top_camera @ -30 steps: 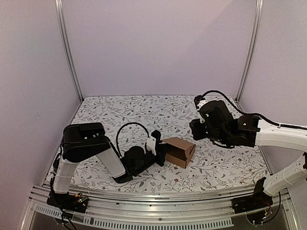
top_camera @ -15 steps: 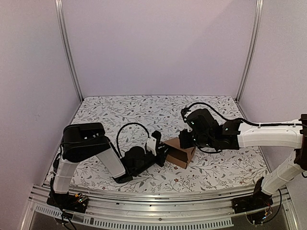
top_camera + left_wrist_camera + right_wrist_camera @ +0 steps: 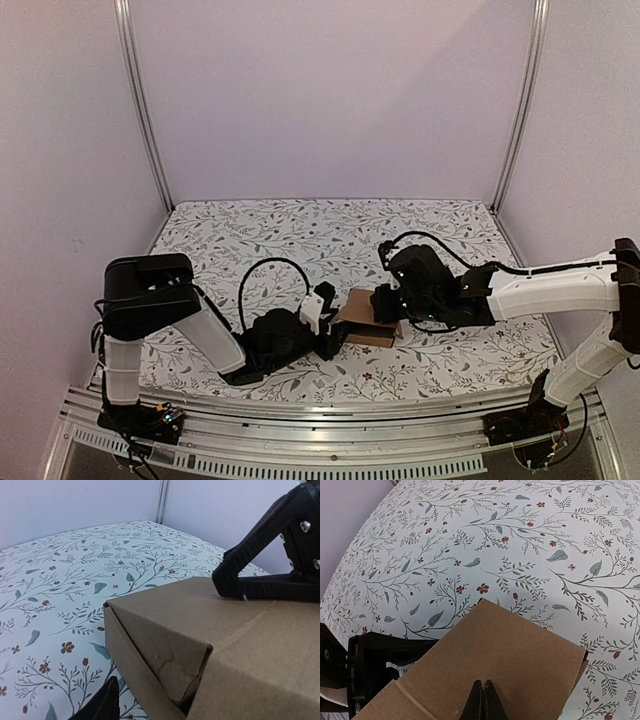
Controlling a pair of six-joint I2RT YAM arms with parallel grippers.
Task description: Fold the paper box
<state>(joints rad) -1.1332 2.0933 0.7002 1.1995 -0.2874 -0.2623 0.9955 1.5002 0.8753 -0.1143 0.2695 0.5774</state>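
The paper box [image 3: 365, 320] is a brown cardboard piece lying low on the flowered cloth between the two arms. My right gripper [image 3: 384, 304] is shut, and its joined fingertips [image 3: 483, 684] press down on the box's flat top panel [image 3: 510, 655]. In the left wrist view those black fingers [image 3: 235, 580] rest on the top panel, and the box's near corner [image 3: 165, 650] shows a creased side flap with a dark gap. My left gripper [image 3: 331, 336] is at the box's left end, open. One finger [image 3: 106, 704] stands clear of the cardboard wall; the other is hidden.
The flowered cloth [image 3: 300, 235] covers the whole table, with metal posts [image 3: 145, 110] at the back corners and plain walls around. The left arm's black cable [image 3: 262, 275] loops above its wrist. An aluminium rail [image 3: 320, 410] runs along the near edge.
My right arm swung left and down, and its shut tips now sit on the box top. The raised lid went flat. My left gripper opened off the box.
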